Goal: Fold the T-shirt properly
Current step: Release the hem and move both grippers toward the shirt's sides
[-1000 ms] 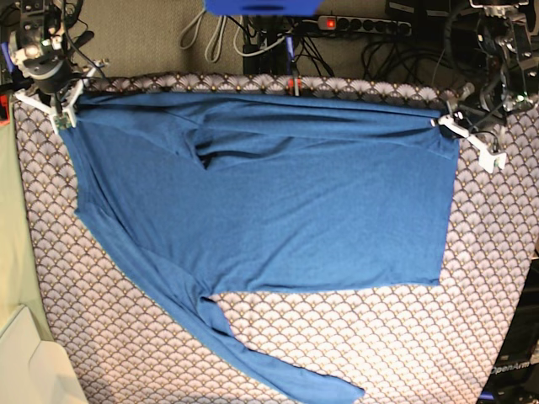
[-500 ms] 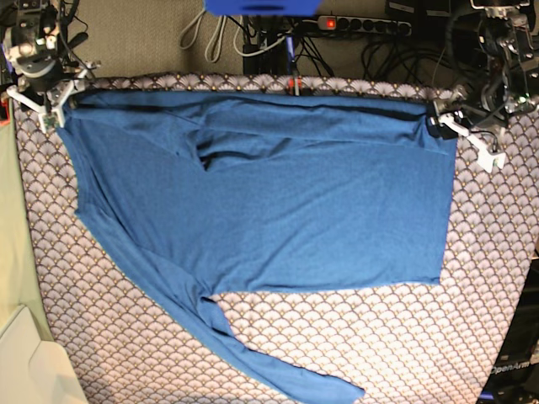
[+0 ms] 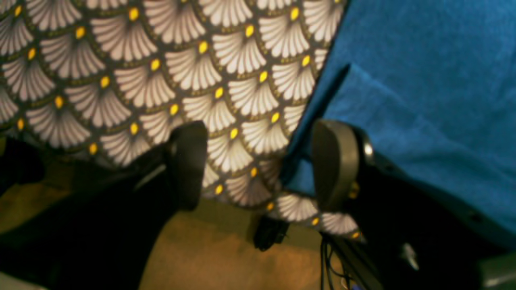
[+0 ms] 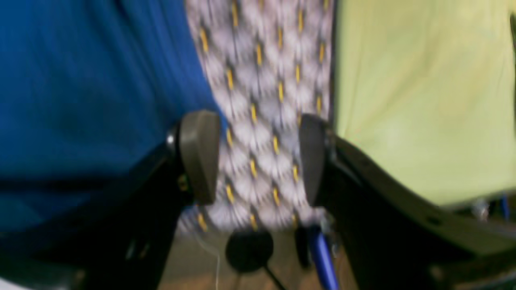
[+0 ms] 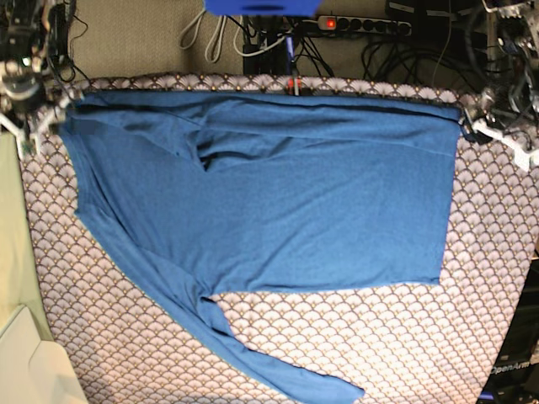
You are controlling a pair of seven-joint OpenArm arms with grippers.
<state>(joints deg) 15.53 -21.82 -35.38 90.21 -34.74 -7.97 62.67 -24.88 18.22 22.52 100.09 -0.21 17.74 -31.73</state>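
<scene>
At the far corners of the tablecloth (image 5: 379, 337), my left gripper (image 3: 258, 161) and right gripper (image 4: 254, 157) gape empty beside the T-shirt (image 5: 278, 210); wrist views blurred, sleeve end cut off.

bare tablecloth (image 5: 370, 337) open along near edge, T-shirt (image 5: 278, 210) covering middle, cables (image 5: 253, 38) crowding far side
</scene>
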